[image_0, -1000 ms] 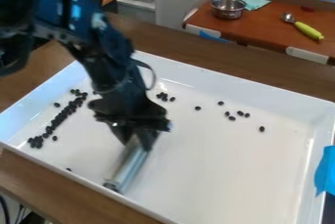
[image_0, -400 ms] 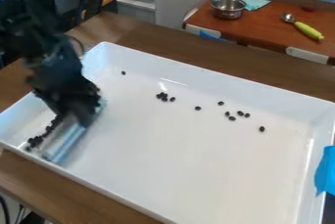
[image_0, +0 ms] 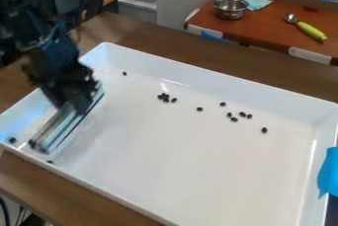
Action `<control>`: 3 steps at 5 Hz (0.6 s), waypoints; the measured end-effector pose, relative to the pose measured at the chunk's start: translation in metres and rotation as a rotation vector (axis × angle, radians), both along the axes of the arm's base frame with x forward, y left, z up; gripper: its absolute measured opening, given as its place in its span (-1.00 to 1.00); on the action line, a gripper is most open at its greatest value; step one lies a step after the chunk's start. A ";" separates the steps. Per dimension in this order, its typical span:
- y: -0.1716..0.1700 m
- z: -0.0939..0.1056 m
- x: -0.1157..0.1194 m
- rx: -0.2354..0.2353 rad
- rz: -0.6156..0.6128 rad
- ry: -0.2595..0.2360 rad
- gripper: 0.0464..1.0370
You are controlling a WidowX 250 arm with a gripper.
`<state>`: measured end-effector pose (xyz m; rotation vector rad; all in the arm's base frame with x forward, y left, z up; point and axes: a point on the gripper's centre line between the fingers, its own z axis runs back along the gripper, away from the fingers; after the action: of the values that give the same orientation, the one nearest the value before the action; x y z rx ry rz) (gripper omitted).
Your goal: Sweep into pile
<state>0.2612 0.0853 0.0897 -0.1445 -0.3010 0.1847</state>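
Observation:
At the left end of the white tray [image_0: 198,170], my gripper [image_0: 74,104] is shut on a long clear-and-silver sweeping bar [image_0: 64,125], which slants from upper right to lower left, low over the tray floor. One black bean [image_0: 12,140] lies left of the bar near the tray's corner, and another [image_0: 50,161] lies below it by the front wall. A small cluster of beans [image_0: 166,97] sits toward the back wall. Several more beans [image_0: 242,114] are scattered to its right, and a lone bean [image_0: 125,73] is near the back left. The gripper and bar hide part of the left floor.
Tray walls rise on all sides. Blue tape [image_0: 328,173] hangs on the right wall. Beyond the wooden counter [image_0: 151,37], a brown table [image_0: 271,30] holds a metal pot [image_0: 230,7] and a spoon with a green handle [image_0: 310,30].
The gripper and bar have moved a little further left, to the tray's left end. The long row of beans seen there before is now mostly out of sight around the bar.

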 end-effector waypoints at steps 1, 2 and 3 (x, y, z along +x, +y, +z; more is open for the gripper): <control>-0.045 0.025 0.023 -0.057 0.003 0.023 -0.36; -0.088 0.034 0.044 -0.048 -0.005 0.058 -0.36; -0.137 0.034 0.060 -0.033 -0.036 0.080 -0.36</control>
<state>0.3212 -0.0518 0.1240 -0.1750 -0.2152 0.1595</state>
